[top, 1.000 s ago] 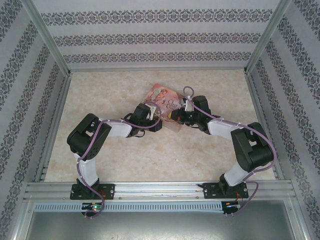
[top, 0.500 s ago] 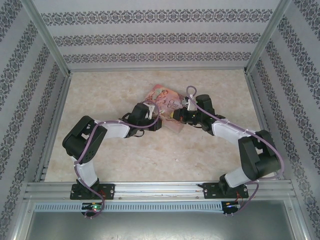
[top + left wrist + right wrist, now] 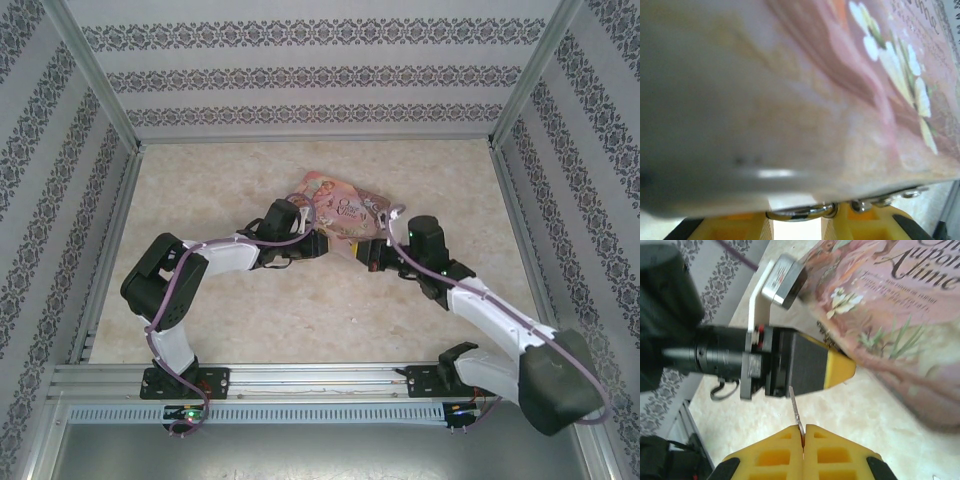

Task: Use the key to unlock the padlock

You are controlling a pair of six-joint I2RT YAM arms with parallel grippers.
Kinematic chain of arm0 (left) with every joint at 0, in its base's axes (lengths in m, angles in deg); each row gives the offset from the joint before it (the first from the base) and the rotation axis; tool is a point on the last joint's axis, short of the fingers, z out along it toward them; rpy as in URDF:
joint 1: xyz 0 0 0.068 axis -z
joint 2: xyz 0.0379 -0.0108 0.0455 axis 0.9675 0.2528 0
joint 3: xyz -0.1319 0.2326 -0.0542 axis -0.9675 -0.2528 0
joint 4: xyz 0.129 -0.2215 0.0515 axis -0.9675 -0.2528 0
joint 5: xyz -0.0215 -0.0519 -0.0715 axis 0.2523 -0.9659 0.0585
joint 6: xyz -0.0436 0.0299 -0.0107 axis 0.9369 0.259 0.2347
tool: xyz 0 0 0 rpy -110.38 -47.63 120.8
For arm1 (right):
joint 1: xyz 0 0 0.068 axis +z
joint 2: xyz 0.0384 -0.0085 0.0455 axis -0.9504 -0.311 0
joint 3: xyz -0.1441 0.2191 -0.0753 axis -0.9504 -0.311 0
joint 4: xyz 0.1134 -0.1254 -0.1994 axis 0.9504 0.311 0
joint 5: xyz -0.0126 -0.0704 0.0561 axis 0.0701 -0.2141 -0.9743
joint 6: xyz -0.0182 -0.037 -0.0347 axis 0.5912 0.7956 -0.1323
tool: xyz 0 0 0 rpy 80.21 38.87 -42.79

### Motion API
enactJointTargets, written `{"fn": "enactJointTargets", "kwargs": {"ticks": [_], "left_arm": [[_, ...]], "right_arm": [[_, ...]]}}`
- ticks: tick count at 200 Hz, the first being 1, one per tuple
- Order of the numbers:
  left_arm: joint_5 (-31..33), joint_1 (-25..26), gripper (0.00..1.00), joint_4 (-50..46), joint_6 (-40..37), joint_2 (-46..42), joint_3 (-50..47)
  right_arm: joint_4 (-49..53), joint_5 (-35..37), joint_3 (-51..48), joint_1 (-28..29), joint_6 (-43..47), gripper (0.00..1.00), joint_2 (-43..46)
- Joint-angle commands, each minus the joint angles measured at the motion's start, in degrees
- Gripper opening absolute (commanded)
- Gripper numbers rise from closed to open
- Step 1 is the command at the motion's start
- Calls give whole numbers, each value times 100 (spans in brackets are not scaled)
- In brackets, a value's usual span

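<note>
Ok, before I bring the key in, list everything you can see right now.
pink illustrated tin box: one, pink with flowers and lettering, mid-table, just beyond both grippers
thin silvery-grey metal key: one, silver-grey, pinched at the right gripper's fingertips, blade sticking out towards the left arm's wrist
silver metal loop: one, silver, under the tin's lower edge, right at the left fingertips; what it belongs to I cannot tell
beige marbled table: one, beige, under everything
patterned walls: three, white with dark floral bands, left, back and right of the table
left gripper: one, yellow fingers either side of the loop; grip unclear
right gripper: one, yellow fingers, closed on the key
</note>
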Motion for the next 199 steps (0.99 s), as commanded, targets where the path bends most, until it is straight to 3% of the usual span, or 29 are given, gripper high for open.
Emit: {"fn": "enactJointTargets", "kwargs": {"ticks": [1, 80, 199], "left_arm": [[-306, 30, 23, -24, 486, -262, 242], [-601, 27, 21, -218, 1222, -245, 343], [-997, 28, 21, -1002, 1360, -393, 731]], "right_arm": [[31, 657, -432, 294, 617, 0, 332], [-896, 1782, -1271, 1134, 1360, 0, 369], [-1909, 1924, -863, 1216, 1913, 0, -900]]}}
